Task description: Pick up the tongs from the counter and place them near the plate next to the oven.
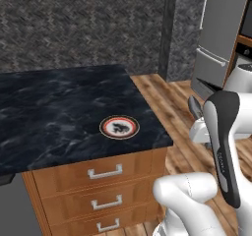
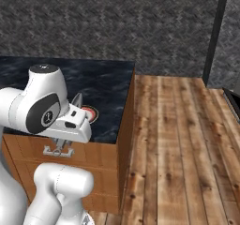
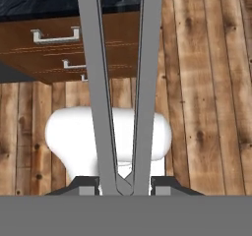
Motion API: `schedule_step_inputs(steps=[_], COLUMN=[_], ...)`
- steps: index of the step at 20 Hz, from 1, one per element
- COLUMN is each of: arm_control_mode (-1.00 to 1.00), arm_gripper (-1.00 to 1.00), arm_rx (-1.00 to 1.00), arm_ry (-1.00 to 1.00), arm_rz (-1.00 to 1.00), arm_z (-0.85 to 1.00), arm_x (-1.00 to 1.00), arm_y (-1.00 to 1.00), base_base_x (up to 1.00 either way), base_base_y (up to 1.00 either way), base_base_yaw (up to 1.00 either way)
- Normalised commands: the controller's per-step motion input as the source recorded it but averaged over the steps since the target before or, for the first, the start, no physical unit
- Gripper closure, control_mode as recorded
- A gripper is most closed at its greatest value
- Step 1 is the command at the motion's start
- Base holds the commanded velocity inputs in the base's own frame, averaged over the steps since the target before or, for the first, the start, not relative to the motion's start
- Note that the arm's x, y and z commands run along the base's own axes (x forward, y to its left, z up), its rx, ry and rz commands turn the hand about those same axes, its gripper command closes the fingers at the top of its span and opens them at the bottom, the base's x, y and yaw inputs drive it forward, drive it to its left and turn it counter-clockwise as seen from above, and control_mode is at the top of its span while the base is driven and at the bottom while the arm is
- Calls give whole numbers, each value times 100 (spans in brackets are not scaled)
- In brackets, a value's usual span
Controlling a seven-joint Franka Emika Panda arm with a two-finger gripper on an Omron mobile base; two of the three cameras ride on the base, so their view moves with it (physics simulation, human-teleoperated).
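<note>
My gripper (image 3: 124, 188) is shut on the joined end of the silver-grey tongs (image 3: 120, 82). Their two thin arms run away from the hand, over the wooden floor and towards the cabinet drawers. From the left base view, one tong end (image 1: 194, 106) sticks up above the white hand, off the counter's right edge. The plate (image 1: 119, 127), with red and white rim rings and a dark centre, lies near the front right corner of the black counter (image 1: 54, 107). The right base view has the plate (image 2: 92, 113) half hidden behind my hand. The oven is at the right edge of the left base view.
A tall grey fridge (image 1: 221, 33) stands at the back right. Wooden floor (image 2: 178, 139) spreads to the right of the counter. Brown drawers with silver handles (image 1: 105, 171) face me below the counter. A dark tiled wall (image 1: 78, 23) runs behind.
</note>
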Motion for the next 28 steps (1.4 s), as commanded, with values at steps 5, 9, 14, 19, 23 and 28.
schedule_step_inputs(steps=[5, 9, 14, 19, 23, 28], arm_control_mode=[100, 100, -100, -100, -100, -100], arm_gripper=[100, 100, 100, 100, 100, 100], arm_rx=[0, 0, 0, 0, 0, 0], arm_ry=[0, 0, 0, 0, 0, -3], arm_rz=[0, 0, 0, 0, 0, 0], arm_z=[0, 0, -3, -20, -18, -23], arm_x=[0, 0, 34, 97, 100, 93], arm_y=[0, 0, 7, 22, 45, 50], base_base_x=[20, 0, 3, 0, 0, 0], base_base_y=[15, 0, 2, 0, 0, 0], base_base_yaw=[-1, 0, 0, 0, 0, 0])
